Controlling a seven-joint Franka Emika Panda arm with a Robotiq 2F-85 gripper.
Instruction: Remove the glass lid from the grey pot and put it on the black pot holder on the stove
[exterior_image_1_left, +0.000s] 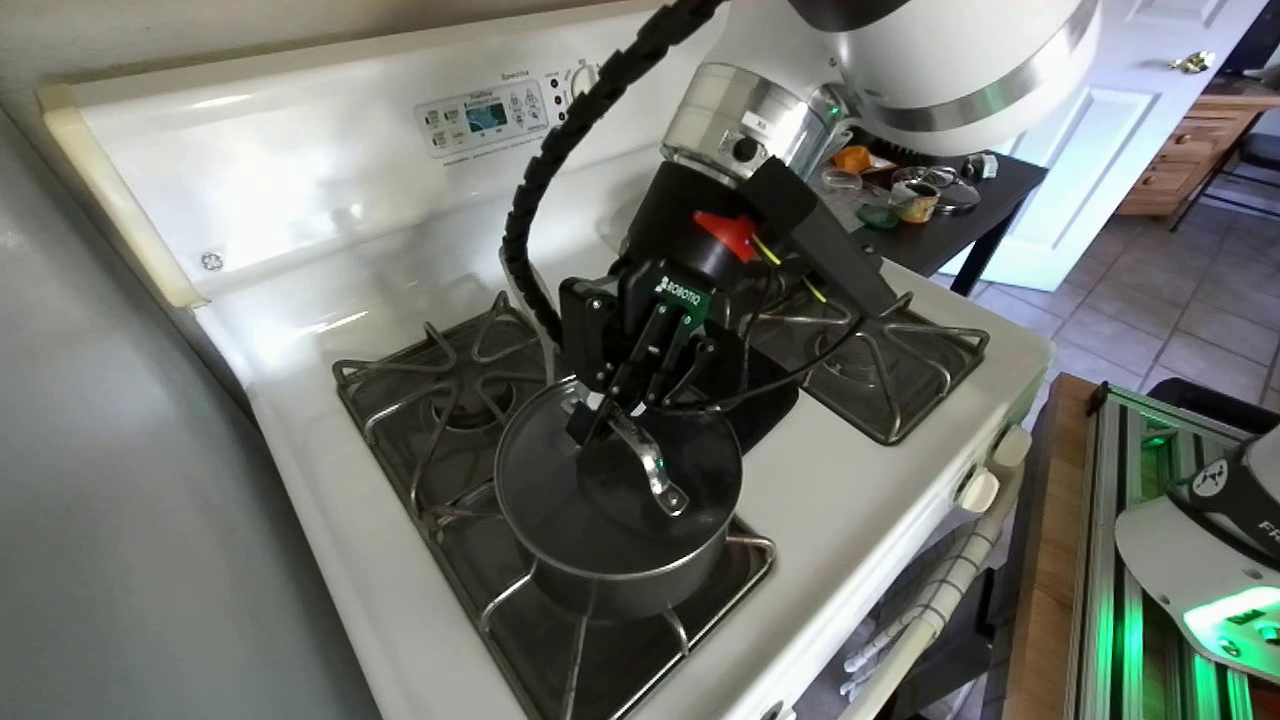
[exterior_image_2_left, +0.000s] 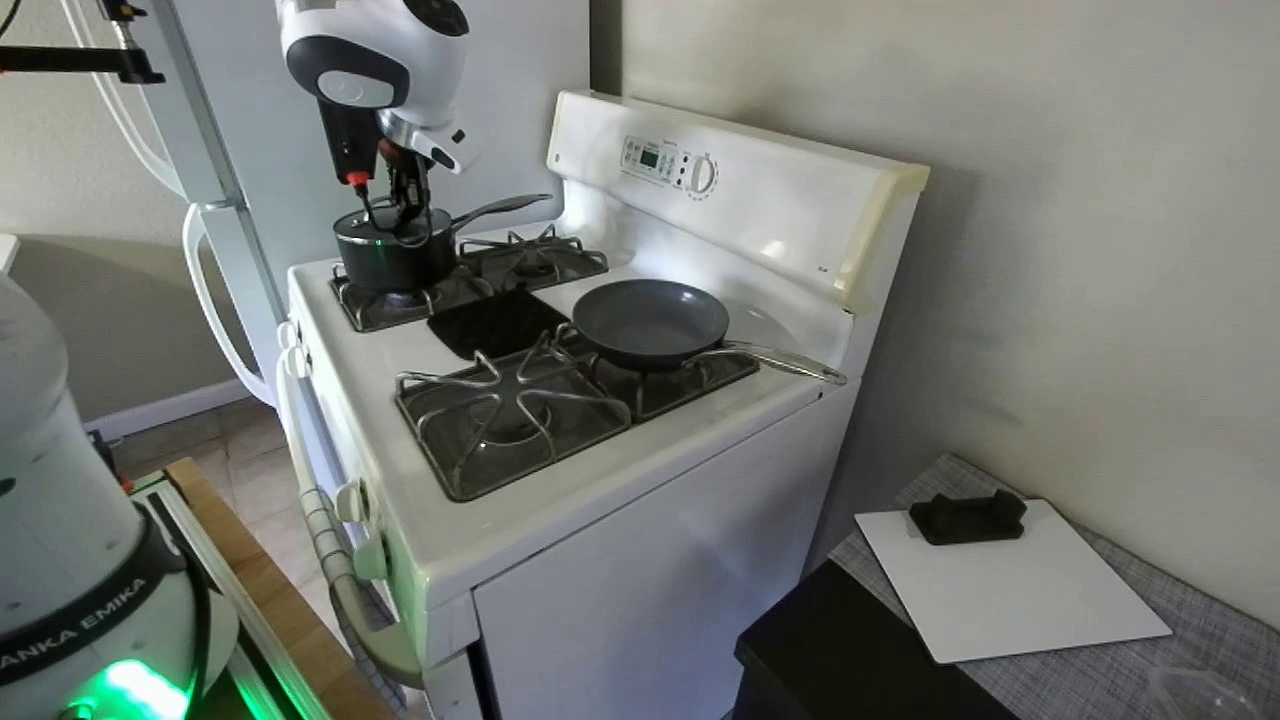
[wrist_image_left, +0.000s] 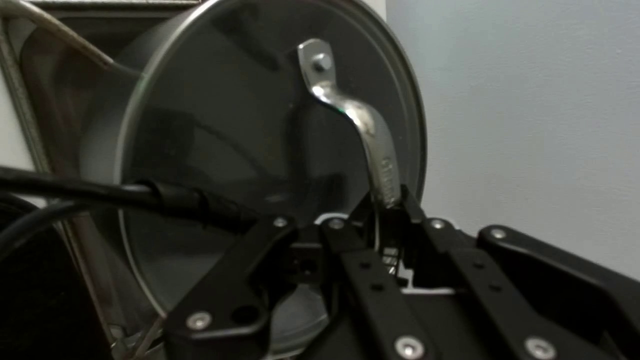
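- Close before the wrist camera, the end effector (wrist_image_left: 388, 205) is found closed upon the metal handle (wrist_image_left: 367, 125) of the glass lid (wrist_image_left: 225, 125); the handle is clasped from both sides, not at its middle but nearer to one end.
- Just beside, a black cable (wrist_image_left: 75, 190) is seen passing above the lid.
- Under the end effector, the lid is borne by the rim of the grey pot (exterior_image_1_left: 640, 590); whether it is raised a little cannot be told.
- By a front grate (exterior_image_1_left: 576, 660) of the stove (exterior_image_1_left: 860, 500) the pot is supported, and its long handle (exterior_image_2_left: 505, 207) is directed to the rear.
- Near the pot, between the two rows of grates, the black pot holder (exterior_image_2_left: 495, 322) is laid flat.
- Farther across, a frying pan (exterior_image_2_left: 650, 318) is set on a rear grate, its handle being turned toward the stove's side edge.
- At the back, the control panel (exterior_image_1_left: 485, 115) is shown with its display lit.
- Beyond the stove, in an exterior view, a dark table (exterior_image_1_left: 925, 250) is occupied by small items, and a white door (exterior_image_1_left: 1100, 140) is seen behind.
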